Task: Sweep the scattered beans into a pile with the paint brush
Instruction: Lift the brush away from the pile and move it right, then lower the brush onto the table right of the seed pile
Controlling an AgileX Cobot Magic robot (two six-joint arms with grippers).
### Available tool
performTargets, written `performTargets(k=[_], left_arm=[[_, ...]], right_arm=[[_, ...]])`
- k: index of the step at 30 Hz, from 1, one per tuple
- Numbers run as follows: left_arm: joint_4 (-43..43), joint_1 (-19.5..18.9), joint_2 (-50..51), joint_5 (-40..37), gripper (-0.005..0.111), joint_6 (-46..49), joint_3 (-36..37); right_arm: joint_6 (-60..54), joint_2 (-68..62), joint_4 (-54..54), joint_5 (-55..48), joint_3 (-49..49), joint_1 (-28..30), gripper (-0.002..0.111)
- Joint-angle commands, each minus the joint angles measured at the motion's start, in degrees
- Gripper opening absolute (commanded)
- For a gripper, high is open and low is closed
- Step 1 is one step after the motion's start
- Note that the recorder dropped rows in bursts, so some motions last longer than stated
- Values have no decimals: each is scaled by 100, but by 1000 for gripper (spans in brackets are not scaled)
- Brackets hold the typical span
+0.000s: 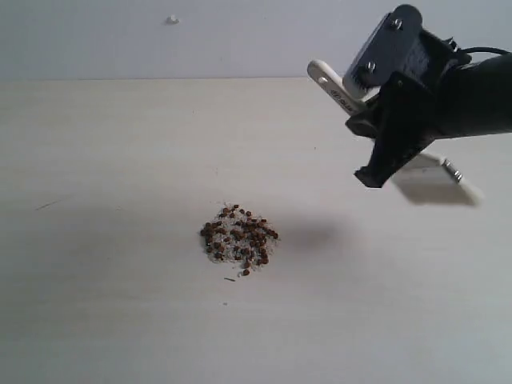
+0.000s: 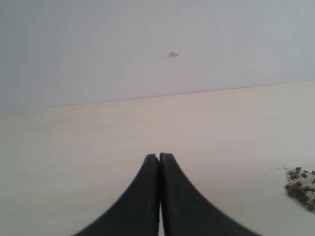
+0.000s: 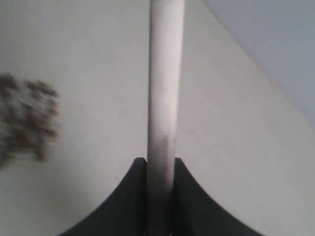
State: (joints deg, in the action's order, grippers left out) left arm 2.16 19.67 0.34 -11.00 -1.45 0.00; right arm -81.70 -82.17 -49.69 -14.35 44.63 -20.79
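Locate the beans point(image 1: 240, 236) near the middle of the counter point(image 1: 96, 320), gathered into one compact, roundish heap and mixed with fine whitish grains point(image 1: 228, 250). Judge the sweeping as essentially complete: no wide scatter visible anywhere in the exterior view. Note only minor stragglers just beside the near edge of the heap, namely a single bean at the rim and a thin dark fleck point(image 1: 230, 279) slightly further out, too small to identify with certainty. Find the paint brush point(image 1: 332, 86) at the upper right, held clear of the counter and well apart from the heap, tilted with the holed handle end toward the back wall point(image 1: 240, 32) and the ferrule point(image 1: 452, 170) end toward the right, above its own shadow point(image 1: 432, 190). Confirm the right hand point(image 3: 160, 164) clamped on the pale handle, one finger pressed against each side. Confirm the left hand point(image 2: 159, 158) closed, fingers together with nothing between them, well above bare counter with the heap off to one side. Regard as left, at most: one short tidy pass for the stragglers, then setting the brush down. Treat both as optional under the task wording.
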Motion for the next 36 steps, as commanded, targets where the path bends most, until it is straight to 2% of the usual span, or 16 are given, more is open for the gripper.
performTargets(k=[1, 2, 3, 5, 6, 8, 11, 15, 18, 20, 30, 36], left_arm=[[-41, 25, -34, 25, 0, -33, 0], [-41, 25, -34, 25, 0, -33, 0], [-41, 25, -34, 25, 0, -33, 0], [-41, 25, -34, 25, 0, -33, 0], [-41, 25, -34, 25, 0, -33, 0], [-41, 25, -34, 25, 0, -33, 0], [-41, 25, -34, 13, 0, -33, 0], [-41, 25, -34, 13, 0, -33, 0], [-41, 25, -34, 13, 0, -33, 0], [-41, 25, -34, 13, 0, -33, 0], [-41, 25, -34, 13, 0, -33, 0], [-41, 25, -34, 13, 0, -33, 0]], right_arm=[[2575, 3, 195, -2226, 272, -6, 0], [3948, -117, 479, -2789, 342, -6, 0], [4988, -203, 753, -2919, 376, -6, 0], [5681, -239, 930, -2647, 374, 34, 0], [5664, -249, 791, -2499, 374, 120, 0], [5230, -378, 57, -2525, 374, 607, 0], [4202, -860, -937, -3164, 374, 1446, 0], [2971, -1535, -1812, -3739, 374, 2057, 0], [2176, -1802, -2101, -3227, 374, 2115, 0], [2217, -1805, -1979, -3077, 374, 2115, 0], [2028, -2956, -2392, -5171, 898, 2126, 0], [1915, -3601, -2739, -5427, 1068, 2126, 0]])
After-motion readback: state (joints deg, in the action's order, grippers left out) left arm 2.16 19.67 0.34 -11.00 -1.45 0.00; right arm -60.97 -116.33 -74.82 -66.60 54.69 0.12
